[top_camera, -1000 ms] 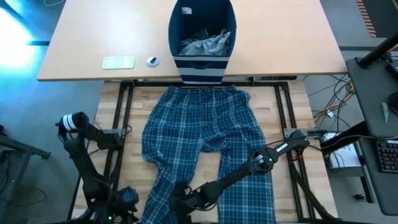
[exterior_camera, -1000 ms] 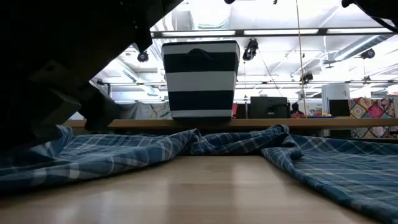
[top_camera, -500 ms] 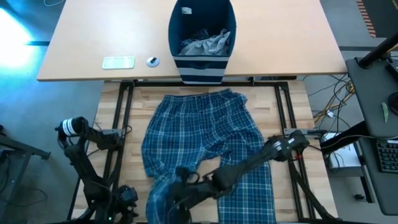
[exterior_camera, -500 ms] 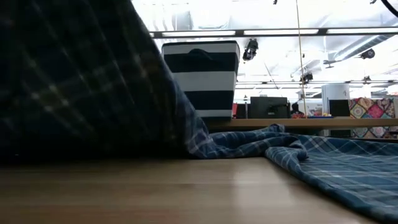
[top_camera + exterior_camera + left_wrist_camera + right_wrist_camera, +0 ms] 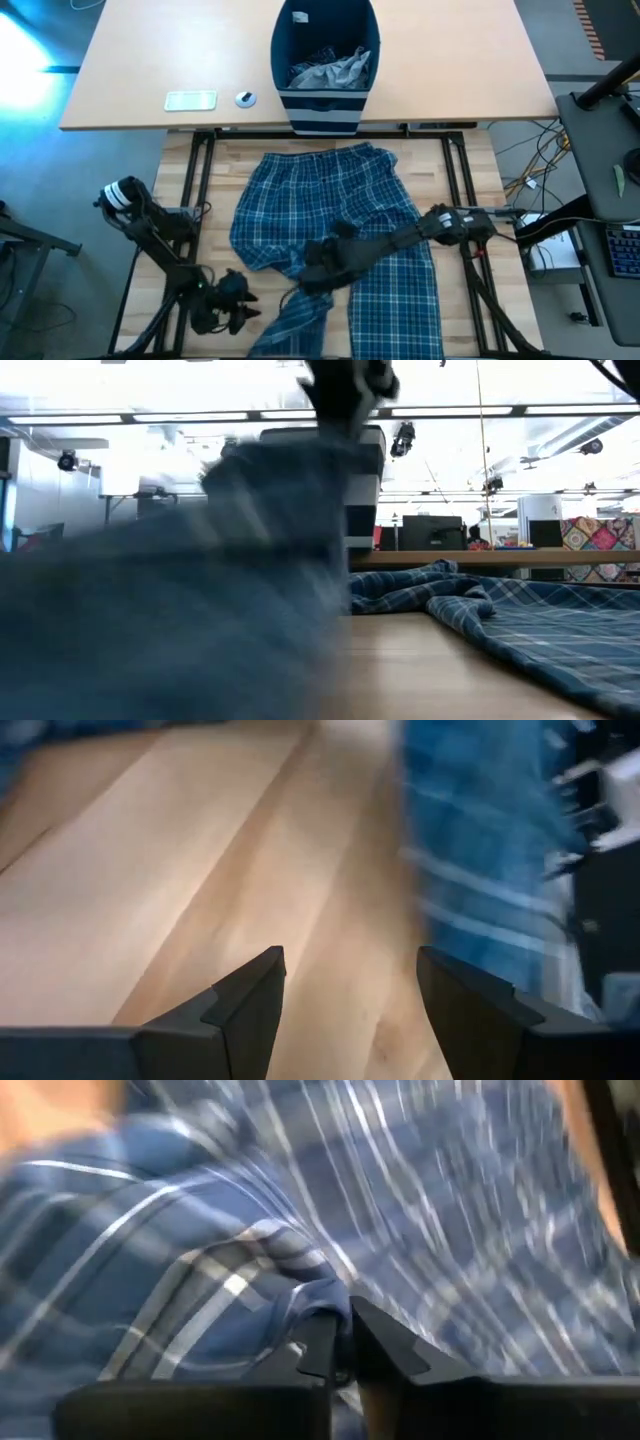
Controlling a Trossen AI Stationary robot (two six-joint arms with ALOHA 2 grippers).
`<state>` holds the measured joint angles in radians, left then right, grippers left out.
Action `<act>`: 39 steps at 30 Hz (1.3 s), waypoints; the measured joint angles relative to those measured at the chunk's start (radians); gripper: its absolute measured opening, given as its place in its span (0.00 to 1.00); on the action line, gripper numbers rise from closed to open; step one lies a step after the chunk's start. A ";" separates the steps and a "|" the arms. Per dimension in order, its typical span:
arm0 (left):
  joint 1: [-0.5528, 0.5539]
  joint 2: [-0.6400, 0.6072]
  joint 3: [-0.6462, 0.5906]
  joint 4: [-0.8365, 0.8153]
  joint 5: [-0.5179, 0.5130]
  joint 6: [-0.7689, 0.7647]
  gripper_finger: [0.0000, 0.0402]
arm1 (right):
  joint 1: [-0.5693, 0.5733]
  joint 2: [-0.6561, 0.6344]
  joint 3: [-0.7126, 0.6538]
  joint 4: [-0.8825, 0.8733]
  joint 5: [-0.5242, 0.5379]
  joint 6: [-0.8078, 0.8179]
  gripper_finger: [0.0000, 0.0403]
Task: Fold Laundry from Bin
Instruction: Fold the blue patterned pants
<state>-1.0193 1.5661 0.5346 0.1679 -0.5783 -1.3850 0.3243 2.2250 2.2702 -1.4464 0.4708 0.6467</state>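
Observation:
The blue-and-white plaid trousers (image 5: 330,200) lie spread on the wooden table, waist toward the far edge and right leg (image 5: 390,310) flat. My right gripper (image 5: 320,265) is shut on the left leg and holds it above the table's middle. My left gripper (image 5: 235,305) stands open over bare wood at the near left, just left of the hanging leg; its wrist view shows nothing between its fingers (image 5: 345,985). The navy striped bin (image 5: 325,60) stands on the beige table beyond, with grey cloth (image 5: 335,70) inside. My right gripper pinches a bunched fold of the left trouser leg (image 5: 320,1295) between its two fingers, slanting down from above. That part is lifted clear of the table. The rest of the leg (image 5: 290,320) hangs slack below and trails toward the near edge.
A pale flat object (image 5: 190,100) and a small round thing (image 5: 246,98) lie on the beige table (image 5: 120,80) left of the bin. Bare wood (image 5: 200,200) shows left of the trousers. Black frame rails (image 5: 190,180) run along both sides of the wooden table.
My right gripper has risen and gone toward the far edge with the left trouser leg. The leg has come off the table and bunched up, its lower part trailing behind; the waist and right leg have stayed flat. My left gripper has gone toward the table's right, nearer the leg.

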 joint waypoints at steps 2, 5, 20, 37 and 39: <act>0.019 -0.004 -0.010 0.024 0.035 0.036 0.53 | -0.035 -0.001 -0.037 -0.020 -0.064 -0.004 0.15; 0.008 -0.016 -0.014 0.019 0.074 0.038 0.53 | -0.059 -0.007 -0.056 -0.019 -0.120 -0.027 0.26; -0.077 0.290 0.411 -0.197 0.068 0.213 0.56 | 0.073 -0.036 0.000 0.104 -0.135 -0.007 0.49; -0.021 0.484 0.659 -0.392 -0.065 -0.051 0.07 | 0.206 -0.102 0.001 0.102 -0.131 0.089 0.49; -0.012 0.470 0.663 -0.402 -0.052 -0.063 0.04 | 0.208 -0.115 0.001 0.102 -0.130 0.098 0.49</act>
<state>-1.0313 2.0358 1.1978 -0.2341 -0.6305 -1.4480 0.5327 2.1098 2.2711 -1.3441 0.3404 0.7452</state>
